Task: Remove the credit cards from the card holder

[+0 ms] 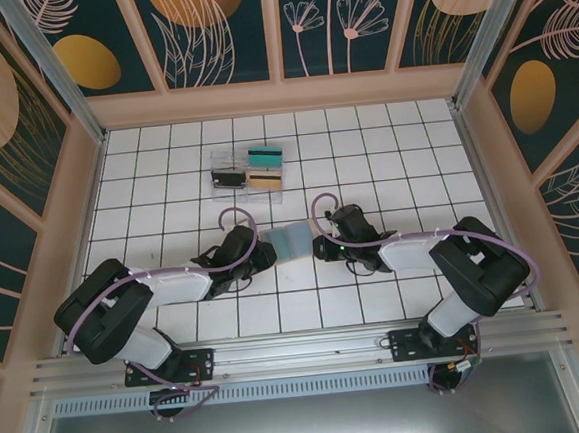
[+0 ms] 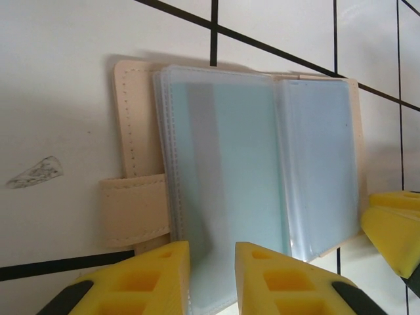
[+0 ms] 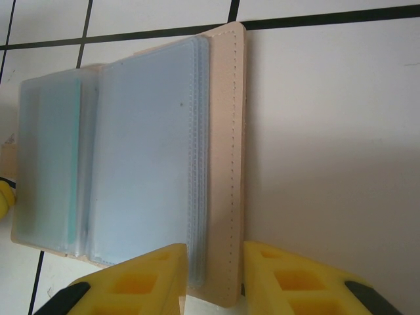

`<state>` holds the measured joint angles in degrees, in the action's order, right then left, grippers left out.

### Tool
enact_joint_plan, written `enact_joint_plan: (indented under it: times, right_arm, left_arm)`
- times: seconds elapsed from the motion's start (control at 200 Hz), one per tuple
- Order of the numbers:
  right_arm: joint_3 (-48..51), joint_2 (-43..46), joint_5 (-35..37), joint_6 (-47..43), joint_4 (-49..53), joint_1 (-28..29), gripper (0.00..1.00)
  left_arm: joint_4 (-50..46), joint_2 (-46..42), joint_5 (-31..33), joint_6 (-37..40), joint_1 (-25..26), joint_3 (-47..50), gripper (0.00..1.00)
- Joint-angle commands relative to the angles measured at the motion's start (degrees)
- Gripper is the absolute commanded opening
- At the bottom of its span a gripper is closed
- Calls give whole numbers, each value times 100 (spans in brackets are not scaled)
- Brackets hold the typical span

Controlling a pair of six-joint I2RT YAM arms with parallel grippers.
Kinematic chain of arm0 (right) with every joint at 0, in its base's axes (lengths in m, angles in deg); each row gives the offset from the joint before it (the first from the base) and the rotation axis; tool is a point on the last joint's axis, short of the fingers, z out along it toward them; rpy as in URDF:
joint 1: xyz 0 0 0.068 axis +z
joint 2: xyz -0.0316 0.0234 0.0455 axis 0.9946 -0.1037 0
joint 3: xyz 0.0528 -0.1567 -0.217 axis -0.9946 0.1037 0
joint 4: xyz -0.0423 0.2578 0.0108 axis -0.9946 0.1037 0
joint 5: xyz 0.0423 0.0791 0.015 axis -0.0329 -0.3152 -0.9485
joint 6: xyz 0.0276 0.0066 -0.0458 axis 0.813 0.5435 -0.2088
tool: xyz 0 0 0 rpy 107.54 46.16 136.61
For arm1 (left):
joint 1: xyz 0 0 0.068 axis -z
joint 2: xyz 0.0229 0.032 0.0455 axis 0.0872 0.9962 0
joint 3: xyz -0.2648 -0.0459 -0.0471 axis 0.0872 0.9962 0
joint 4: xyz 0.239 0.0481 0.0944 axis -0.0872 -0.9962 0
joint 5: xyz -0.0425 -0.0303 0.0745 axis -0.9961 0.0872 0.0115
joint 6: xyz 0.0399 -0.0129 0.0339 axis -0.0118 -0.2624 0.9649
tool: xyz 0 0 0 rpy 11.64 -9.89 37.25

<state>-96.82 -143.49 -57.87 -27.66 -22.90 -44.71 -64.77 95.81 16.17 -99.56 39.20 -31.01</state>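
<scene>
The card holder [image 1: 289, 241] lies open on the tiles between my two grippers, with its tan rim and grey-blue clear pockets [image 2: 262, 164] [image 3: 144, 157] facing up. One pocket shows a teal tint [image 3: 58, 164]. My left gripper [image 1: 260, 247] [image 2: 212, 269] stands open, its fingertips straddling the near edge of the left pocket pages. My right gripper [image 1: 322, 244] [image 3: 215, 275] is open too, its fingertips on either side of the holder's tan rim. A teal card [image 1: 265, 156], a black card [image 1: 228, 177] and a tan-gold card [image 1: 263, 179] lie in the clear tray [image 1: 217, 163] farther back.
The holder's tan strap [image 2: 131, 210] sticks out on its left side. A yellow finger of the right gripper [image 2: 394, 230] shows just past the holder's right edge. White tiled floor runs all round, closed in by tan walls [image 1: 280, 97].
</scene>
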Motion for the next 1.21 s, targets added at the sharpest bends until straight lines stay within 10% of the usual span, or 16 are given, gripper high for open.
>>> enact_joint_plan:
  times: [0.0,0.691,1.201]
  right_arm:
    - [-26,-91,-138,52,-113,57,29]
    - [-44,-106,-164,69,-106,82,29]
    - [-60,-141,-173,78,-124,110,29]
  left_arm:
    - [-219,-219,281,57,26,-6,26]
    - [298,205,-238,114,27,-96,26]
    - [873,268,-753,242,66,-274,51]
